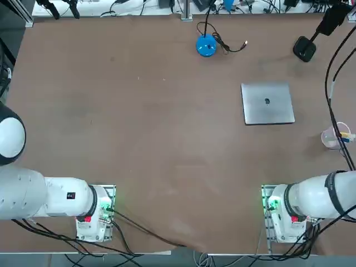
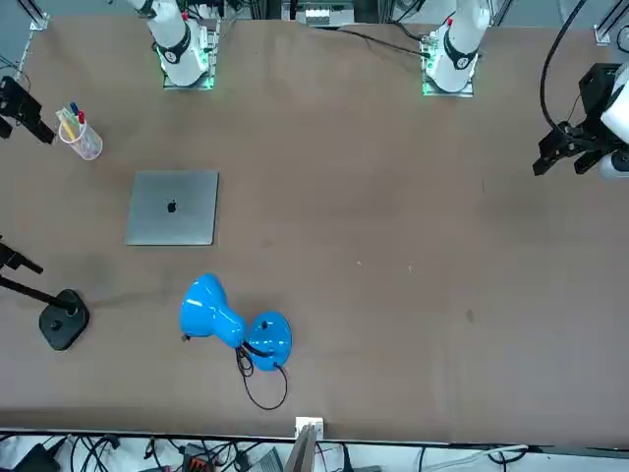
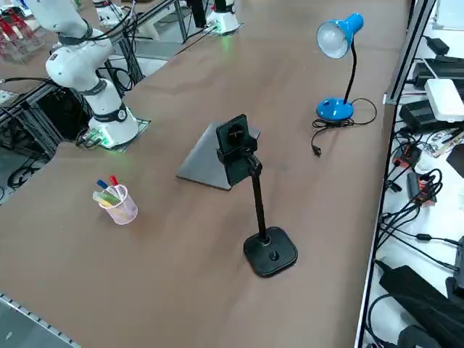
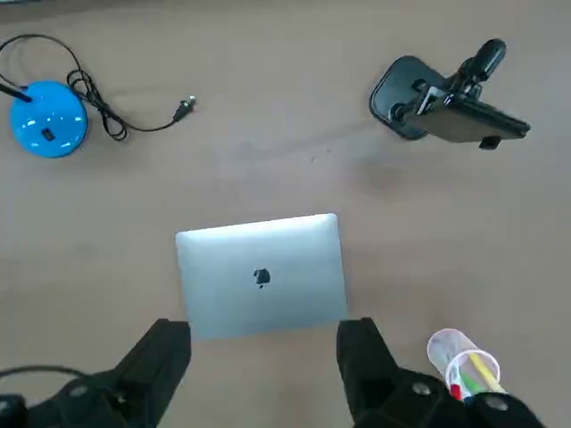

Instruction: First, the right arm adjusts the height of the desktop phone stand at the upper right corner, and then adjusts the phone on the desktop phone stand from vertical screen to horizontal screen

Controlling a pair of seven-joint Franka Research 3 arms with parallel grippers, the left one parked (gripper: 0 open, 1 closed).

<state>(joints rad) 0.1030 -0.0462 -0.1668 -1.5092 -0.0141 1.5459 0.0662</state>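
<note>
We see the right arm [image 3: 80, 51], white with dark grey joint rings, raised high above the brown table [image 1: 139, 122]. Its black right gripper [image 4: 263, 343] hangs over a closed silver laptop [image 4: 261, 276], fingers spread wide and empty. The black desktop phone stand [image 3: 262, 232], a slim post on a rounded base, sits at the table's far right corner, clamping the small dark phone [image 3: 233, 139] upright. A clear cup of pens [image 3: 116, 201] stands nearby.

Top view's edge crops the phone [image 1: 335, 19].
</note>
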